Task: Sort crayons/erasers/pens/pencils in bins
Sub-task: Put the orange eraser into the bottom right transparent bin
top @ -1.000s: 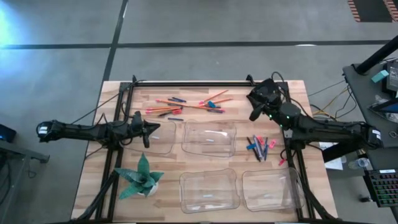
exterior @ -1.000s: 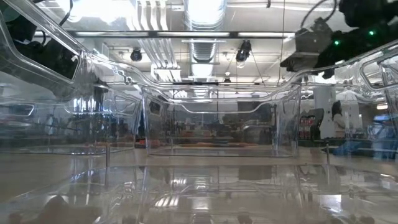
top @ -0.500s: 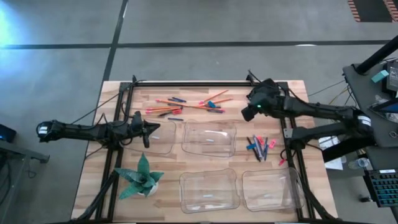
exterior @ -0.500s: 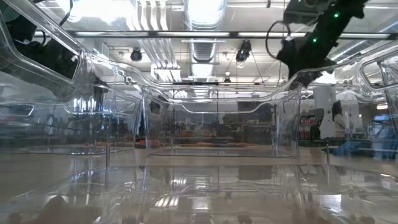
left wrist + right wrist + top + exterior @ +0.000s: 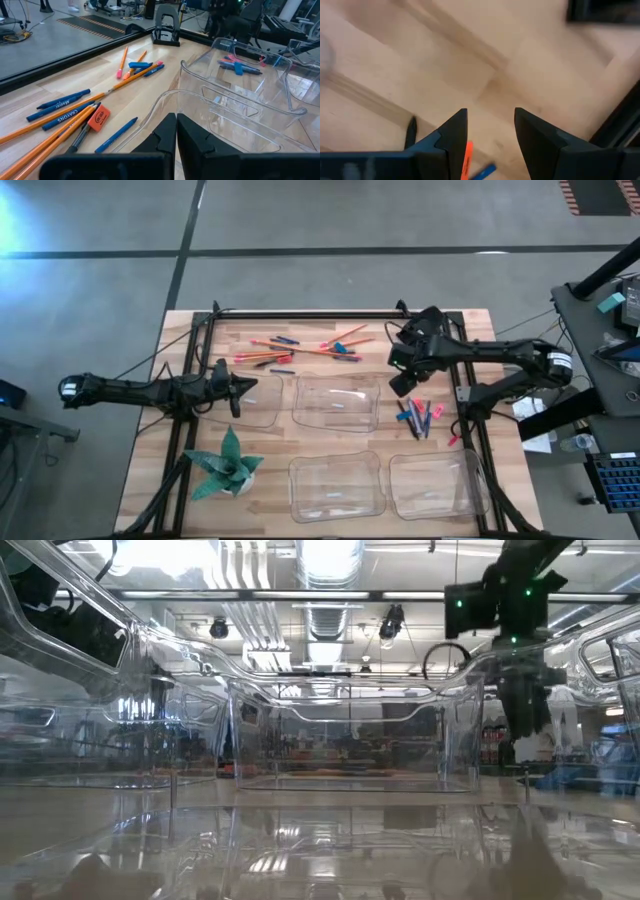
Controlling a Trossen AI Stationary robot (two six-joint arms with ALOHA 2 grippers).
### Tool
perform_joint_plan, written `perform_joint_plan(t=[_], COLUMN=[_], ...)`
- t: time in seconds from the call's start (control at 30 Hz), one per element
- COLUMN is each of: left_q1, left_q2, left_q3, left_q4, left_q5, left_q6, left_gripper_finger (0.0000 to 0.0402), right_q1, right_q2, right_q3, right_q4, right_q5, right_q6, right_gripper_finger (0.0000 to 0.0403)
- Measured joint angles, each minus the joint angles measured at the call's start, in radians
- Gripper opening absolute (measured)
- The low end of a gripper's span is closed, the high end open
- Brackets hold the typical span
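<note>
High view: right gripper [image 5: 399,385] parted, empty, above bare table [image 5: 470,330] beside mixed sticks, pencils [image 5: 300,347] scattered behind four empty bins [image 5: 336,402]; left wrist view: left gripper [image 5: 176,131] clenched, empty, at bin rim, pencils alongside; right wrist view: fingers [image 5: 455,131] apart over wood.

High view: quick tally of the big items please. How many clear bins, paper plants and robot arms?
Clear bins: 4
Green paper plant: 1
Robot arms: 2
Total: 7
</note>
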Motion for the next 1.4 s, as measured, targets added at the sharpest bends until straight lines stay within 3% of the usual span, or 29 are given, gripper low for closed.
perform_joint_plan(t=[0.23,0.43,0.83,1.4], left_q1=[0.000,0.000,0.000,0.000], left_q2=[0.000,0.000,0.000,0.000], left_q3=[0.000,0.000,0.000,0.000], left_q4=[0.000,0.000,0.000,0.000], left_q5=[0.000,0.000,0.000,0.000], left_q6=[0.000,0.000,0.000,0.000], left_gripper_finger=[0.0000,0.0000,0.0000,0.0000], right_q1=[0.001,0.014,0.121,0.154], right_q2=[0.041,0.061,0.047,0.090], right_q3=[-0.054,-0.068,-0.126,-0.132], right_q4=[0.000,0.001,-0.016,0.011], right_q5=[-0.047,-0.056,-0.104,-0.109], right_q6=[0.145,0.167,0.302,0.322], right_gripper_finger=[0.0155,0.0155,0.0155,0.0155])
